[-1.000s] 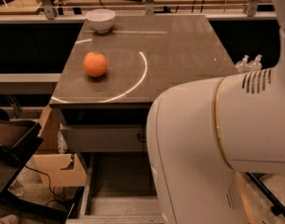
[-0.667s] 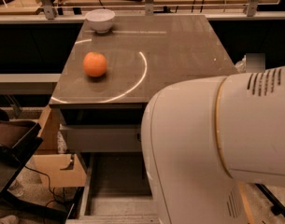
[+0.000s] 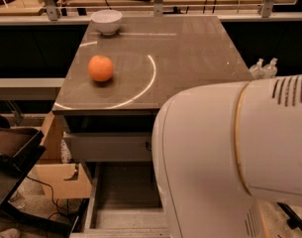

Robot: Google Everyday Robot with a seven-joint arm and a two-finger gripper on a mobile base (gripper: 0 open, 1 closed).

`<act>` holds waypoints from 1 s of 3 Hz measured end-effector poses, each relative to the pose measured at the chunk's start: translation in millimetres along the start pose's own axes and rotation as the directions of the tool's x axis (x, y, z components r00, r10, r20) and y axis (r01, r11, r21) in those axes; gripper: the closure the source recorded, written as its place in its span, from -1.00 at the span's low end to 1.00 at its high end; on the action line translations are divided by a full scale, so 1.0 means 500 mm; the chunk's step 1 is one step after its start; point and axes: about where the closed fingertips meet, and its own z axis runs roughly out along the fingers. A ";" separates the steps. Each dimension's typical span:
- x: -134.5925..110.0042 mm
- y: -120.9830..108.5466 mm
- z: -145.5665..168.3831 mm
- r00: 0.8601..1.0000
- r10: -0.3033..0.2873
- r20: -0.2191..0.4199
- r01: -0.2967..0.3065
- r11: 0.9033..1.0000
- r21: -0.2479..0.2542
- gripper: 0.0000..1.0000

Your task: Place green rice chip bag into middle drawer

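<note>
The middle drawer [image 3: 122,198] is pulled out below the counter, and the left part of its bare grey floor shows. My white arm housing [image 3: 229,162] fills the lower right of the camera view and covers the rest of the drawer. The gripper is out of view, hidden behind the arm. The green rice chip bag is hidden or out of view.
An orange [image 3: 100,68] and a white bowl [image 3: 106,21] sit on the brown counter top [image 3: 190,58]. A closed drawer front [image 3: 108,147] is above the open one. A cardboard box [image 3: 61,175] and a dark bin [image 3: 12,148] stand on the left. Two bottles [image 3: 263,68] are at the right.
The arm housing has shifted slightly, with its upper edge now a little lower and further right. The orange and bowl have not moved.
</note>
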 end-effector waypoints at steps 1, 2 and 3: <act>0.000 0.000 0.000 1.000 0.000 0.000 0.000 1.000 0.000 1.00; 0.013 -0.005 0.042 0.994 0.100 0.039 -0.099 0.995 -0.029 1.00; 0.039 0.049 0.148 0.968 0.251 0.029 -0.242 0.955 -0.173 1.00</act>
